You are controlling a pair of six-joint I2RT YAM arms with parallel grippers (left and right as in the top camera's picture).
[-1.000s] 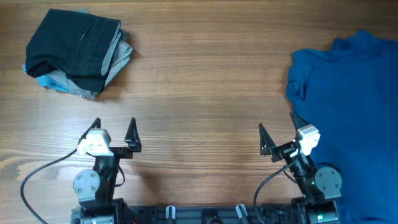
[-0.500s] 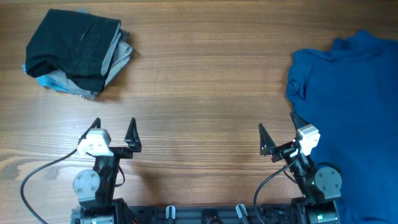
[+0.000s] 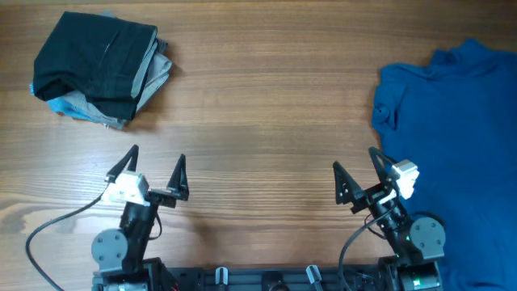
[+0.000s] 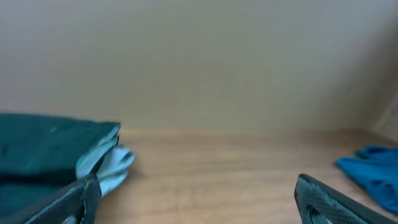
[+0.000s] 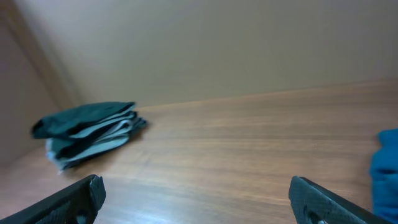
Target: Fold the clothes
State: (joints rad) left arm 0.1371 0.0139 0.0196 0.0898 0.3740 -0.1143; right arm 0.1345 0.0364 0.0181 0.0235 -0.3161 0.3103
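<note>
A large royal-blue T-shirt [image 3: 456, 137] lies spread and rumpled at the right side of the table; its edge shows in the left wrist view [image 4: 372, 167] and the right wrist view [image 5: 387, 168]. A folded pile of black, grey and light-blue clothes [image 3: 98, 66] sits at the far left; it also shows in the left wrist view [image 4: 56, 155] and the right wrist view [image 5: 90, 130]. My left gripper [image 3: 153, 165] is open and empty near the front edge. My right gripper [image 3: 355, 168] is open and empty, just left of the blue shirt.
The wooden table [image 3: 266, 105] stretches bare between the pile and the blue shirt. Both arm bases stand at the front edge, with a black cable [image 3: 48, 230] running off the left one. A plain beige wall [image 4: 199, 56] is behind the table.
The left gripper has lifted and shifted slightly from its rest pose, fingers still open. The clothes have not moved.
</note>
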